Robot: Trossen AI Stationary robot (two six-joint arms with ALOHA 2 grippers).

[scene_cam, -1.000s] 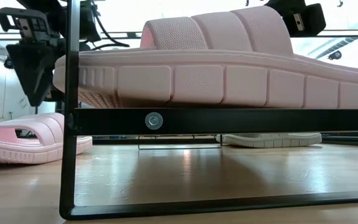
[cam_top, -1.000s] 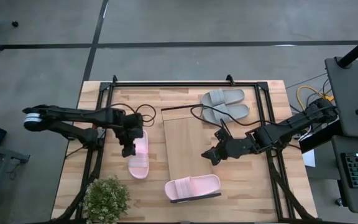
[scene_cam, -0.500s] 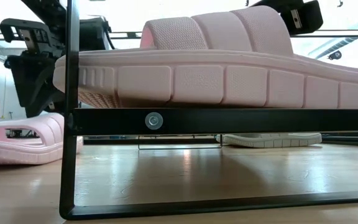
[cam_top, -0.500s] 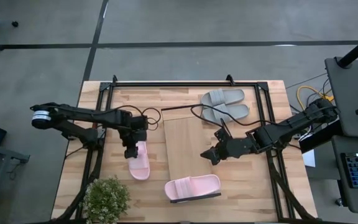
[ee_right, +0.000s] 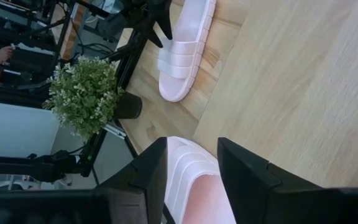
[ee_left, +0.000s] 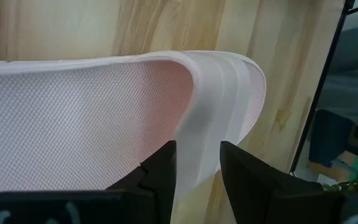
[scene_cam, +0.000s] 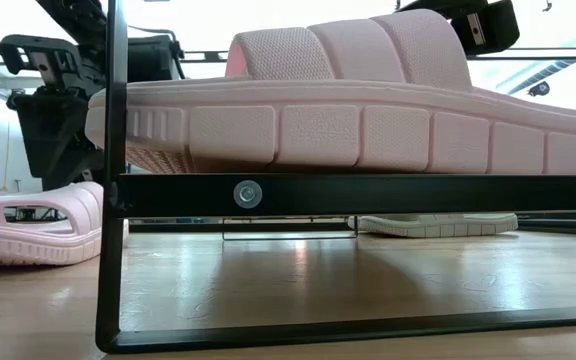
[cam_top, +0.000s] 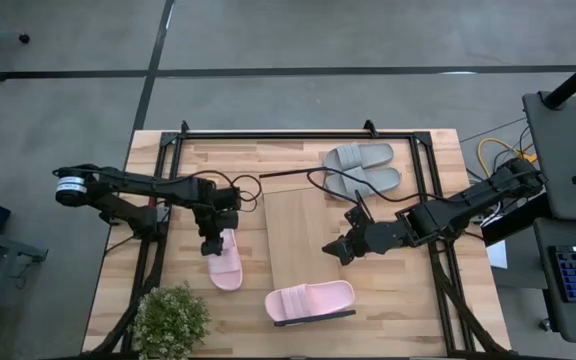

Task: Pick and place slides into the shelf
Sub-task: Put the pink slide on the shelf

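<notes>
The left tool (cam_top: 208, 243) hung open at the strap of a pale pink slide (cam_top: 224, 259) that lay on the counter (cam_top: 408, 310) just left of the shelf (cam_top: 303, 240). In the left wrist view its two dark fingers (ee_left: 160, 171) sat on either side of the pale strap of that slide (ee_left: 104, 124), with the wooden planks beneath.

The second pink slide (cam_top: 310, 301) rested across the near end of the shelf, lying crosswise on the light board. In the low view this slide (scene_cam: 368, 110) filled most of the picture, sitting on the shelf's black wire frame (scene_cam: 113, 250), while the other pink slide (scene_cam: 28, 230) showed lower down at the left.

The right tool (cam_top: 340, 248) hung over the right part of the shelf board, beyond the crosswise slide and apart from it. Its fingers (ee_right: 148, 171) stood spread with nothing between them; past them the right wrist view showed the near slide (ee_right: 194, 180), the far slide (ee_right: 185, 50) and a small potted plant (ee_right: 86, 93).

The grey pair (cam_top: 363, 167) lay side by side at the far end of the shelf. The plant (cam_top: 171, 318) stood at the counter's near left corner.
</notes>
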